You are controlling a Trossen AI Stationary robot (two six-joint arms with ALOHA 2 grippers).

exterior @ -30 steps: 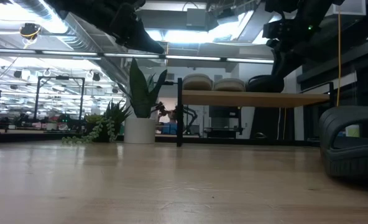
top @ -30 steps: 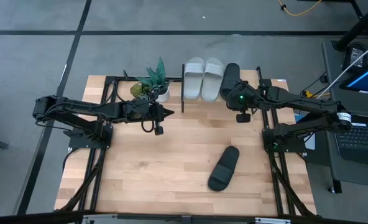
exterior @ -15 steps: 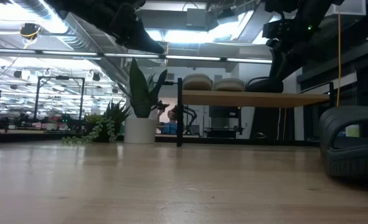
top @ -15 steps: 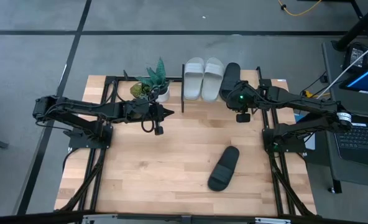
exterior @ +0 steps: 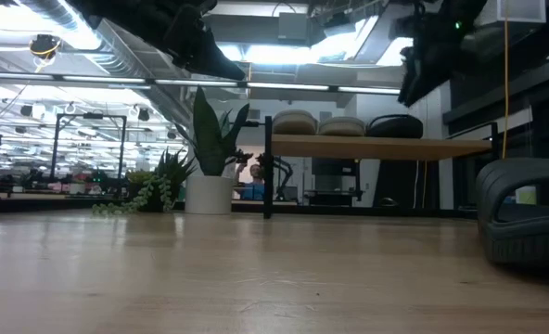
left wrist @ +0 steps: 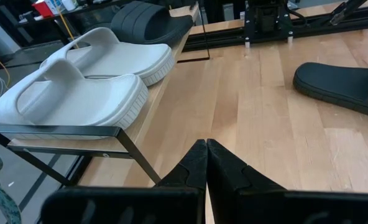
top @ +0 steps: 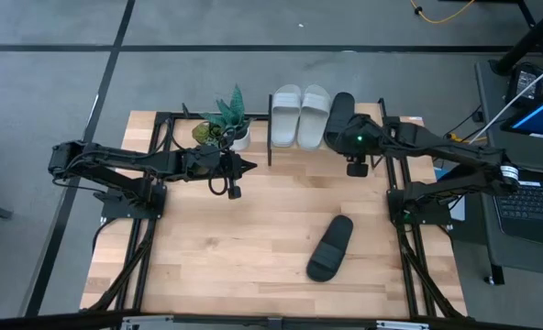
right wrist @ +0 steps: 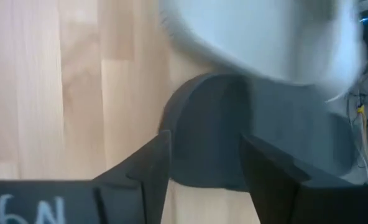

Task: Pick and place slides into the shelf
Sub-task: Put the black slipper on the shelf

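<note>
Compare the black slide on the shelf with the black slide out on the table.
The black slide on the shelf rests on the rack's top board beside the two white slides, lined up with them. The black slide on the table lies alone on the tabletop, angled diagonally. The right gripper is open just above the shelved one; nothing is near the other. Both are black, strap up.

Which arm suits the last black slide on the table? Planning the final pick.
Right: its open gripper sits over the shelf, nearer the black slide. The left gripper is shut.

- You're in an open lab: ceiling ducts [exterior: 117, 46] and strip lights overhead.
- More black rigs [exterior: 70, 139] stand across the hall.
- Laptop [top: 533, 188] beside your table [top: 253, 238].
</note>
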